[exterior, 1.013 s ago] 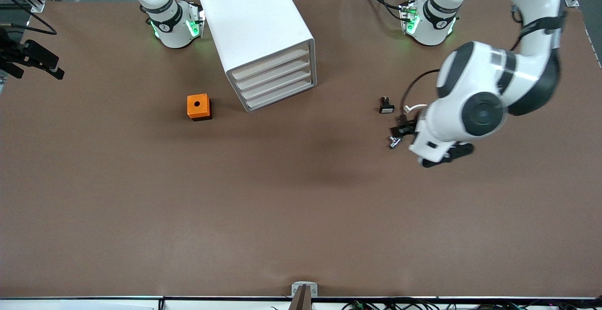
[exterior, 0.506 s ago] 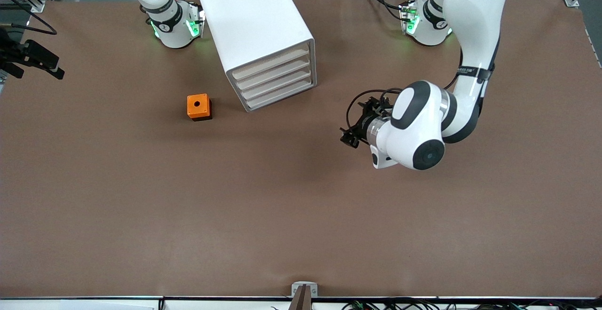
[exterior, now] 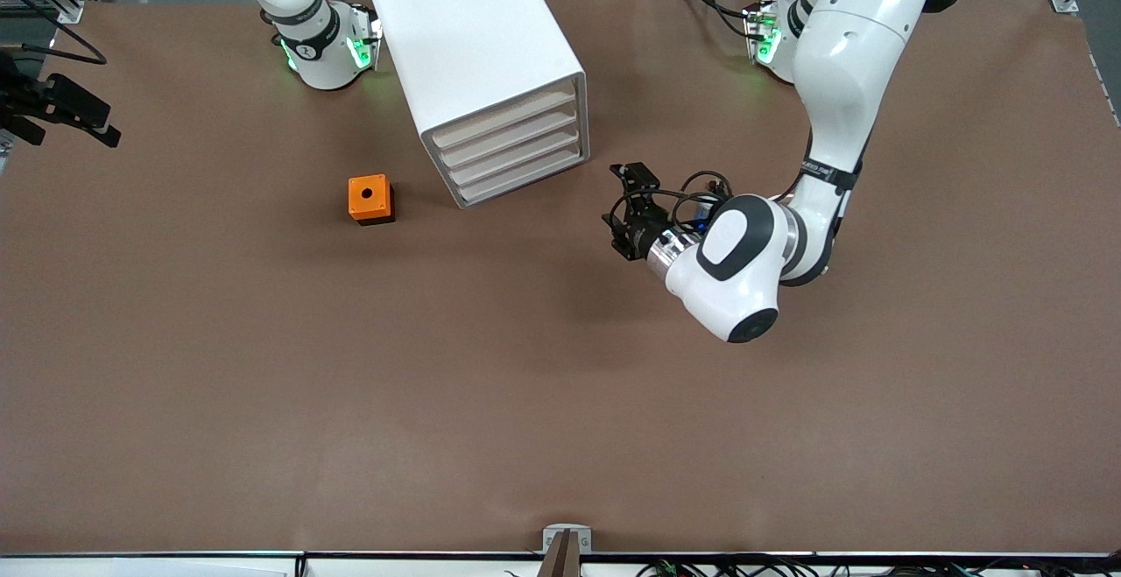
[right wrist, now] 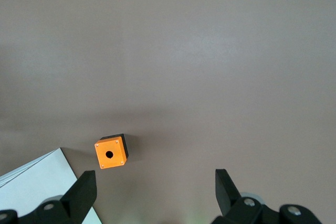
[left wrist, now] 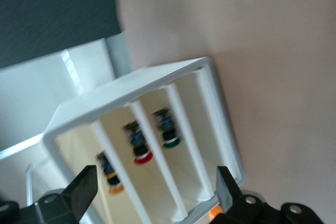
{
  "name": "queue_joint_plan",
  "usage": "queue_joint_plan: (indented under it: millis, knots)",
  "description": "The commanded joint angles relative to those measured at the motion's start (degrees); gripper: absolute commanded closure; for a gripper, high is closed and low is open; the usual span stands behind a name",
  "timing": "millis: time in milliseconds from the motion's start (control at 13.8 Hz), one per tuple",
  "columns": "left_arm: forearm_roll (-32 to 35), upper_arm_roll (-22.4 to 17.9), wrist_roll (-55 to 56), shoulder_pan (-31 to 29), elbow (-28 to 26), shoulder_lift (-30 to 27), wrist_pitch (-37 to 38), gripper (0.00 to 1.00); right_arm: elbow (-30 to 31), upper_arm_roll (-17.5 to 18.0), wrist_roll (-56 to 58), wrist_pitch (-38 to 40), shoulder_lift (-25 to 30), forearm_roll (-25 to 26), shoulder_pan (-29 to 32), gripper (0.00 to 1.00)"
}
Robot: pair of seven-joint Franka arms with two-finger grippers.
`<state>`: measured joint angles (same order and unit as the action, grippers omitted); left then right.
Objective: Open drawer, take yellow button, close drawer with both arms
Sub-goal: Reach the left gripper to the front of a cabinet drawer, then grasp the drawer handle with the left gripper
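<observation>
Starting at the top of the front frame with the right arm [exterior: 306, 30]: waits, with the right gripper [right wrist: 152, 200] up over the table [exterior: 263, 384], jaws spread wide and holding nothing, looking down on an orange cube [exterior: 370, 199]. Next, at top centre, a white cabinet [exterior: 473, 43], with the drawer [exterior: 504, 119], uppermost of four, shut flush. Then, mid-frame, the left gripper [exterior: 623, 207], over the table in front of the cabinet's face and apart from it, jaws wide, empty. Seen from the left wrist, inside the drawer: the button [left wrist: 111, 174], orange-capped, framed between the spread fingers [left wrist: 84, 187], touching neither, with a red button [left wrist: 137, 145] and a green button [left wrist: 167, 129] in lower drawers.
</observation>
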<state>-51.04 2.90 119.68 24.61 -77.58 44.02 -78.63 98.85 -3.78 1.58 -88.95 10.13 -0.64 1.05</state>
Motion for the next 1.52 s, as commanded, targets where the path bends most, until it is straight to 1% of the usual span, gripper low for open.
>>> queue_joint_plan:
  millis: [0,217,289,362,506,579,723,940,1157,1230,1447]
  knots:
    - [-6.2,0.4,9.1,-0.3,1.8,2.0,3.2,0.01,1.3,0.2,-0.7,0.2,1.6,0.2,0.3,0.00]
    - [-10.6,0.7,14.9,0.3,1.5,2.4,3.6,0.01,0.6,0.2,-0.3,0.5,1.4,0.2,0.3,0.00]
    - [-11.4,0.9,15.6,0.4,1.5,2.5,3.7,0.03,-0.3,0.2,-0.4,0.7,1.0,0.2,0.3,0.00]
    - [-11.6,0.8,15.6,1.3,1.4,2.5,3.7,0.09,-0.9,0.2,-0.3,0.9,0.5,0.3,0.4,0.00]
    - [-11.7,0.9,15.6,2.5,1.4,2.8,3.7,0.29,-1.2,0.2,-0.3,2.4,0.2,0.3,0.3,0.00]
    - [-11.6,0.9,15.6,2.8,1.2,2.9,3.7,0.35,-1.6,0.3,-0.3,2.5,-0.4,0.8,0.0,0.00]
    - [-11.5,0.9,15.3,3.7,0.8,3.0,3.6,0.42,-1.7,0.3,-0.3,2.6,-1.0,0.9,0.3,0.00]
    - [-10.7,0.8,15.0,5.5,0.5,3.4,3.6,0.46,-1.6,0.3,-0.1,2.6,-1.8,0.9,0.2,0.00]
    - [-10.6,0.7,13.9,7.3,-0.4,3.3,4.6,0.47,-2.2,0.4,0.0,1.9,-4.2,0.8,-0.2,0.00]
    - [-10.6,0.8,13.9,7.7,-1.2,3.3,5.1,0.47,-3.0,0.4,0.1,2.0,-5.7,1.0,-0.3,0.00]
    - [-10.6,0.7,13.9,9.4,-2.1,3.3,6.0,0.47,-4.5,0.4,0.1,2.0,-7.9,1.8,0.0,0.00]
